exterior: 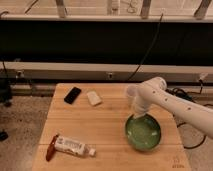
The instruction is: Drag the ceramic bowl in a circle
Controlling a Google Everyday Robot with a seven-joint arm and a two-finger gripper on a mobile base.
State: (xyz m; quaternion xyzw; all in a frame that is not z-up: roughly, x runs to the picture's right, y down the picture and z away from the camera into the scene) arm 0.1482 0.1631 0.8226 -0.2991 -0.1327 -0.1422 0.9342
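Note:
The green ceramic bowl [144, 133] sits on the wooden table [107, 125] at the right, near the front. My white arm comes in from the right and reaches down to the bowl's far rim. The gripper [137, 115] is at that far rim, touching the bowl.
A small pale cup [131, 92] stands just behind the gripper. A black phone [72, 95] and a white block [93, 98] lie at the back left. A plastic bottle [71, 146] and a red object [50, 150] lie at the front left.

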